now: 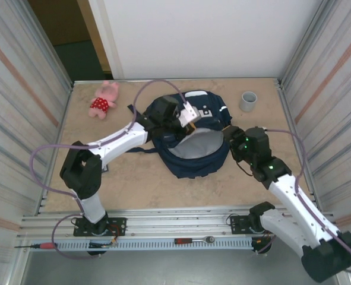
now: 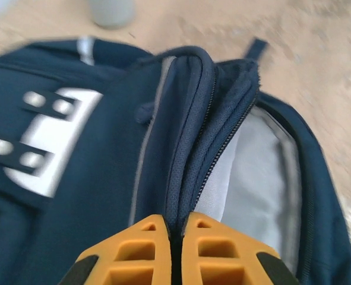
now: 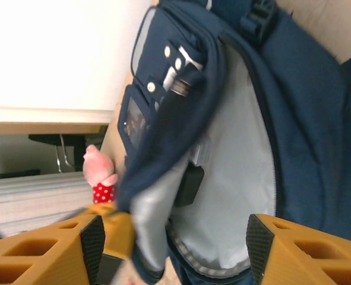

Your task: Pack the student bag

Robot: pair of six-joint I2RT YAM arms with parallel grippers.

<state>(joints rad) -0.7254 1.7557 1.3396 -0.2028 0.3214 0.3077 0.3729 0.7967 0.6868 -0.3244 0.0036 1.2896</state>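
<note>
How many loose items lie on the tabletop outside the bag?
2. A pink plush toy lies at the far left, and a grey cup stands at the far right. The bag or the arms could hide others.

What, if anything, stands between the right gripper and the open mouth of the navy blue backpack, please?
Nothing visible does. The right gripper, jaws open, faces straight into the grey-lined opening of the navy blue fabric backpack. The left gripper is shut on its zipper edge, holding that mouth open.
</note>
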